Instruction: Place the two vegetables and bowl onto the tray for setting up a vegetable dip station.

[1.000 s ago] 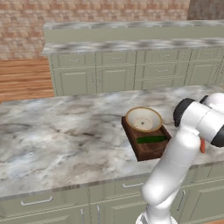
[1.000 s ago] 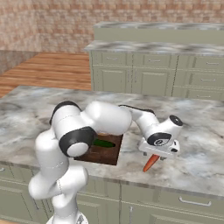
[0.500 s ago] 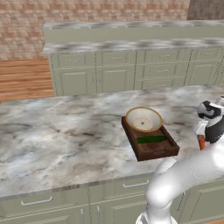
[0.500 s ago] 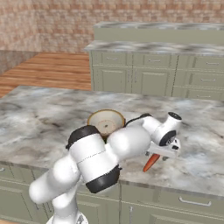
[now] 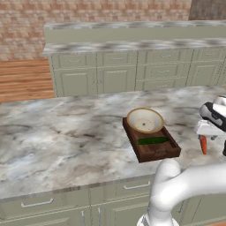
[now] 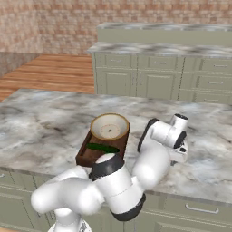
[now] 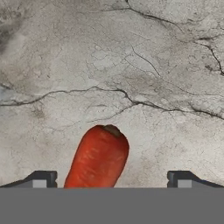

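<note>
Hovering over the grey marbled surface (image 5: 66, 141), the gripper (image 7: 111, 178) is spreading wide around the slender orange-red carrot stick (image 7: 99, 157), well apart from the dark brown wooden tray (image 5: 154, 150) holding the tan-rimmed bowl (image 5: 145, 120) and green cucumber stick (image 5: 153, 141).

Tray (image 6: 86, 155) is seen on marble counter (image 6: 41, 122), near front edge. Bowl (image 6: 109, 127) is set at tray's far end; green stick (image 6: 103, 147) is laid just in front of it.
</note>
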